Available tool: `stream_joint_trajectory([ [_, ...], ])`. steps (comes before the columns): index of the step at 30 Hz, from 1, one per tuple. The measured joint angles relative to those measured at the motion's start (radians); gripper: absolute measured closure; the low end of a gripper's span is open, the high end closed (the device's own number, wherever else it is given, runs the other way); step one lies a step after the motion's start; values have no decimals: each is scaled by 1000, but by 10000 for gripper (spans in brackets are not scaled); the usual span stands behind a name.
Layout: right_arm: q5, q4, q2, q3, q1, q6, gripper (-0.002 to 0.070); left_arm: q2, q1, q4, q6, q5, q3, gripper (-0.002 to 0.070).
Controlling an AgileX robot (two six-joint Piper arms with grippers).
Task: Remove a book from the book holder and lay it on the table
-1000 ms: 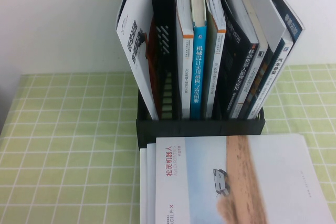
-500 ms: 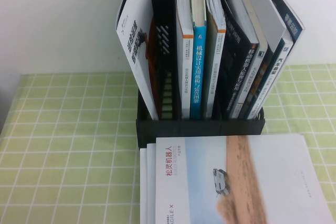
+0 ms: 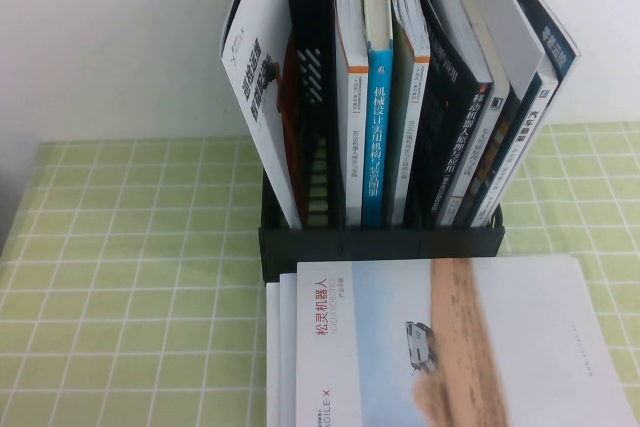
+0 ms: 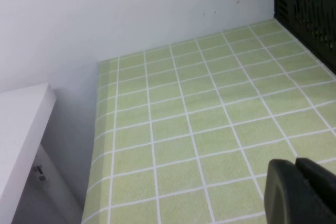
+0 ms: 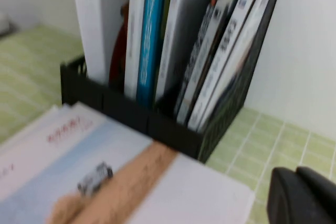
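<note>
Books lie stacked flat on the green checked counter (image 3: 130, 277) just before the black holder (image 3: 380, 242); the top book (image 3: 450, 347) is cut off below, long axis left to right. Right hand (image 5: 303, 195) hangs closed nearby; left hand (image 4: 300, 190), closed, over bare cloth.

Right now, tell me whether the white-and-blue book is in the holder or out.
Out. The book lies flat, cover up, on the table in front of the holder.

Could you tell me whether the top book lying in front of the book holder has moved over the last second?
No. The book keeps its top edge just below the book holder front lip, unchanged.
</note>
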Motion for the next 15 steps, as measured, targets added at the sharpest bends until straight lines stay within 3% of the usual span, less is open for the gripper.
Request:
stream_joint_trajectory([
  [5, -338, -12, -1, 129, -306, 182, 678, 0, 0, -1, 0, 0, 0, 678],
  [9, -449, -14, -1, 228, -543, 301, 678, 0, 0, -1, 0, 0, 0, 678],
  [15, -639, -20, -29, 351, -835, 345, 678, 0, 0, -1, 0, 0, 0, 678],
])
